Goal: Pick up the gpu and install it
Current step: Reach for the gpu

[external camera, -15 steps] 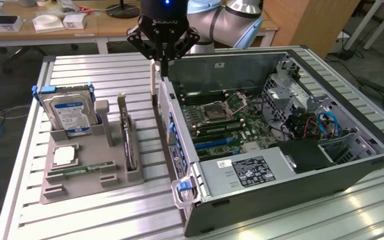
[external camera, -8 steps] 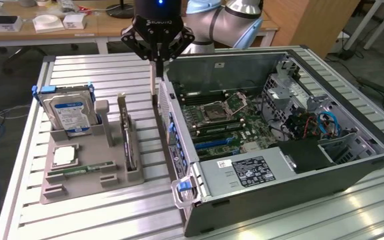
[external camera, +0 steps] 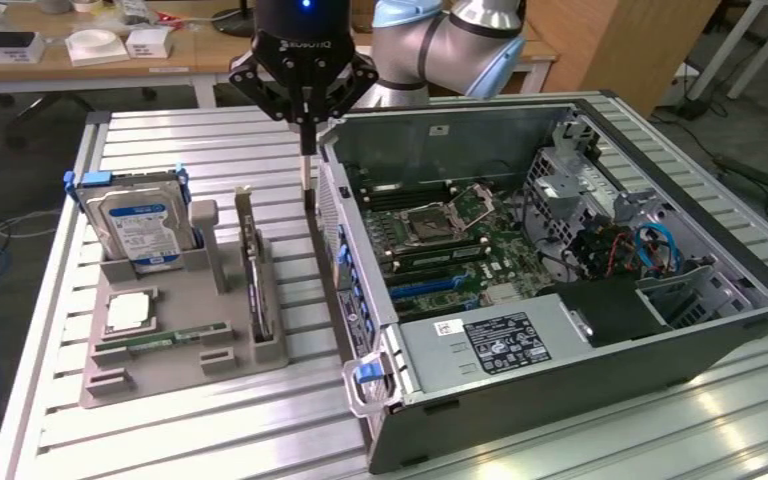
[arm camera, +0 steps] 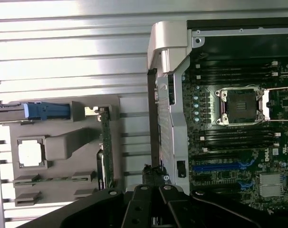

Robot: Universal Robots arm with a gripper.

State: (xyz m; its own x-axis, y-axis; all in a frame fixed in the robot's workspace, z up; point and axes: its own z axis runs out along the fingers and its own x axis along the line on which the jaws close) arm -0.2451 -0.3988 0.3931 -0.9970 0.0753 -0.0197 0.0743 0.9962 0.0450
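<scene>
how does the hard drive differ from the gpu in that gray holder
The hard drive is a thick box with a blue and white label; the gpu is a thin dark card. The hard drive shows its broad face in the exterior view, the gpu its edge. The hard drive sits at the exterior view's left of the gray holder; the gpu stands nearer the computer case. Both stand upright in the holder.

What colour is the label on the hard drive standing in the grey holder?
Blue with some white, clearest on the hard drive in the exterior view.
</scene>
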